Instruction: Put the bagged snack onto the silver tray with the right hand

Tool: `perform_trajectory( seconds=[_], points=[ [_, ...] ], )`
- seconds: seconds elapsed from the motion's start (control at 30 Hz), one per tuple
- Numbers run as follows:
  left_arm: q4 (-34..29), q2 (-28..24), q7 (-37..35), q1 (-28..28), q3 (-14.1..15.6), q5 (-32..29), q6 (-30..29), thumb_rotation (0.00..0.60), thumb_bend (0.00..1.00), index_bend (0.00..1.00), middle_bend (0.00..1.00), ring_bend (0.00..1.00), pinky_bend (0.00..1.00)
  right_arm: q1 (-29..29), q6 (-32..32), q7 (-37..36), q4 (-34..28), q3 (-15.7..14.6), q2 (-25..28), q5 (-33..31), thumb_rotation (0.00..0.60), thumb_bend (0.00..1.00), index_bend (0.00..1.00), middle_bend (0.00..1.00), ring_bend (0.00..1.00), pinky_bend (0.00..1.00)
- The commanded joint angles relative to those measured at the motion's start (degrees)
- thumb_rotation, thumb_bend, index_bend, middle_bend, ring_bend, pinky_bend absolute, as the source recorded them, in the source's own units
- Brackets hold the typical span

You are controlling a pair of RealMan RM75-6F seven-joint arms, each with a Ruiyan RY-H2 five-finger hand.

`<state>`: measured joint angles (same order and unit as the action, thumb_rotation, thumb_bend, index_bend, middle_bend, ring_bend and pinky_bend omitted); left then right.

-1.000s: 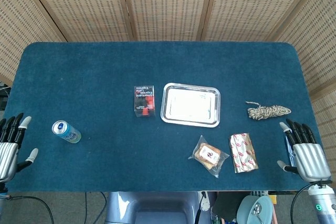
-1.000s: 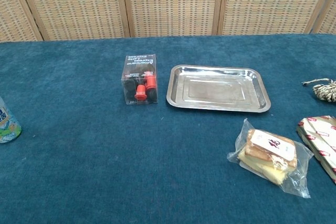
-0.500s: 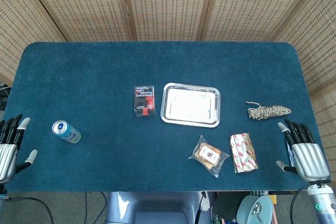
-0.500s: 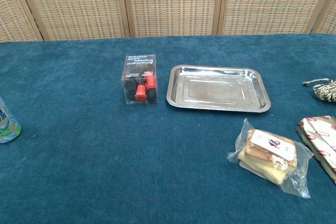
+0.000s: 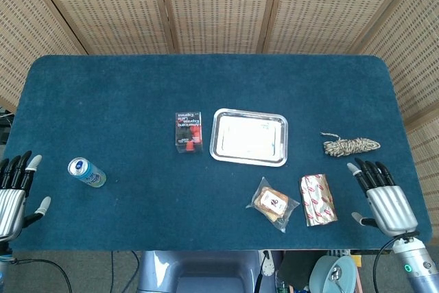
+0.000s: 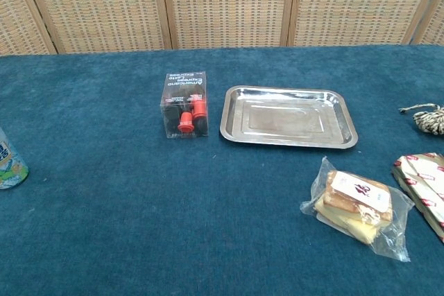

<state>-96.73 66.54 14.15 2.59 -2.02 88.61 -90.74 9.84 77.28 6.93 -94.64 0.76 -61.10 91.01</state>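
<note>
- Right hand, empty and fingers spread, has shifted inward toward the snack.
- Snack untouched, off the tray; approach only beginning.
- Left hand empty, fingers apart, idle.

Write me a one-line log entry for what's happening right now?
phase: approach | right robot hand: open, near table edge, holds nothing | bagged snack: on table, untouched | silver tray: empty | left robot hand: open, idle

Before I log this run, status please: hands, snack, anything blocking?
Both hands open, right hand and left hand at table edge. Snack on cloth, untouched. Tray empty. Foil pack between right hand and snack.
</note>
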Motion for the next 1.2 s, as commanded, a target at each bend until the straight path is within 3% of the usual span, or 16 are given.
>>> perform_trajectory(
  seconds=[0.03,0.63,1.2],
  points=[
    [-0.56,0.05,0.83,-0.20,0.15,0.07,-0.18,0.600,0.32,0.00,0.00,0.00,0.00,0.86,-0.76,0.16,0.52,-0.52,-0.69,1.54,0.600,0.08,0.00,0.00,0.00,0.00],
    [-2.40,0.81,3.64,-2.28,1.33,0.52,-2.04,0.600,0.32,0.00,0.00,0.00,0.00,5.98,-5.35,4.53,-2.09,-3.80,-3.58,12.28,0.600,0.08,0.00,0.00,0.00,0.00],
    [0.04,2.50,2.25,-4.90,2.41,2.30,-5.44,0.600,0.32,0.00,0.00,0.00,0.00,11.90,-19.55,14.75,-5.06,-6.12,-7.77,12.13,0.600,0.08,0.00,0.00,0.00,0.00]
  ],
)
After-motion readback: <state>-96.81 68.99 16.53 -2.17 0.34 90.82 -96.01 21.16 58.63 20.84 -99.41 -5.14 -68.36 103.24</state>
